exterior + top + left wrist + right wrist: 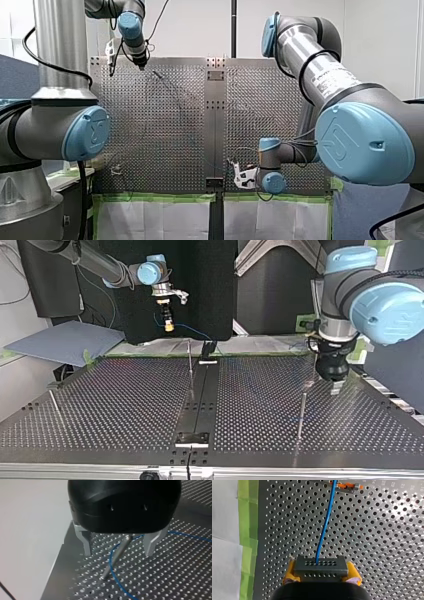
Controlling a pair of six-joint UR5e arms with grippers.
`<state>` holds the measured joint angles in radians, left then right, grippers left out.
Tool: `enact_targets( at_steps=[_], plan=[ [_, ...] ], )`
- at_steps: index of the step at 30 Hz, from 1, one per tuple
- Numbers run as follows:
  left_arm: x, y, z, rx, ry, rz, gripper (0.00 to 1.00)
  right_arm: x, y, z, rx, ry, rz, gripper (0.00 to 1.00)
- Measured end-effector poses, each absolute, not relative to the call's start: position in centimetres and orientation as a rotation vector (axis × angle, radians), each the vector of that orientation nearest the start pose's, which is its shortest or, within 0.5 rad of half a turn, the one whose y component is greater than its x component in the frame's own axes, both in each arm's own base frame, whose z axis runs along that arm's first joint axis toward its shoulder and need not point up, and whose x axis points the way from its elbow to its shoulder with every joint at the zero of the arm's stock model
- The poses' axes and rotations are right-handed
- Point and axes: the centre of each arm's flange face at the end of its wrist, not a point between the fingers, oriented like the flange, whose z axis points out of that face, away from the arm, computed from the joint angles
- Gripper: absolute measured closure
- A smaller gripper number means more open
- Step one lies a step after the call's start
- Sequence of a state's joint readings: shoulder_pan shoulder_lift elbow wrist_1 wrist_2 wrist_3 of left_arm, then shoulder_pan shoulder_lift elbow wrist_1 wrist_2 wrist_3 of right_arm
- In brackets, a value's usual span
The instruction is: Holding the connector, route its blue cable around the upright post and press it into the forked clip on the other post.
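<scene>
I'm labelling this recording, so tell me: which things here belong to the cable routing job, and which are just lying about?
Job: connector held in my right gripper, blue cable, upright post near my open left gripper, forked clip.
Lying about: green tape, grey sheet, spare post.

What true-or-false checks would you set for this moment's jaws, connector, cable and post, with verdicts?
1. My right arm's jaws clamp the connector. True.
2. My left arm's jaws are shut on the post. False: they stand open near it.
3. The cable is red. False: it is blue.
4. In the left wrist view, the cable curves round the post. True.
</scene>
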<state>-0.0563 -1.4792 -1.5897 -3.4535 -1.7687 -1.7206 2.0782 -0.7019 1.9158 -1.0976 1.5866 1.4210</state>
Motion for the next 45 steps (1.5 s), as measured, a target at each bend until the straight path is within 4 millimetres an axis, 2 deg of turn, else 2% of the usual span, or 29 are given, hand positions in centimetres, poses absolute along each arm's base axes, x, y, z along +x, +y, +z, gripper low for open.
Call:
enact_targets(
  at_steps=[16,45],
  plan=[
    [39.9,-13.7,48.6,-0.241,1.910,0.090,0.00,38.3,-41.3,-4.2,1.723,-0.855,1.374,1.00],
    [39.6,-14.1,49.5,-0.195,1.876,0.105,0.00,38.4,-41.3,-4.2,1.724,-0.853,1.377,1.00]
  ],
)
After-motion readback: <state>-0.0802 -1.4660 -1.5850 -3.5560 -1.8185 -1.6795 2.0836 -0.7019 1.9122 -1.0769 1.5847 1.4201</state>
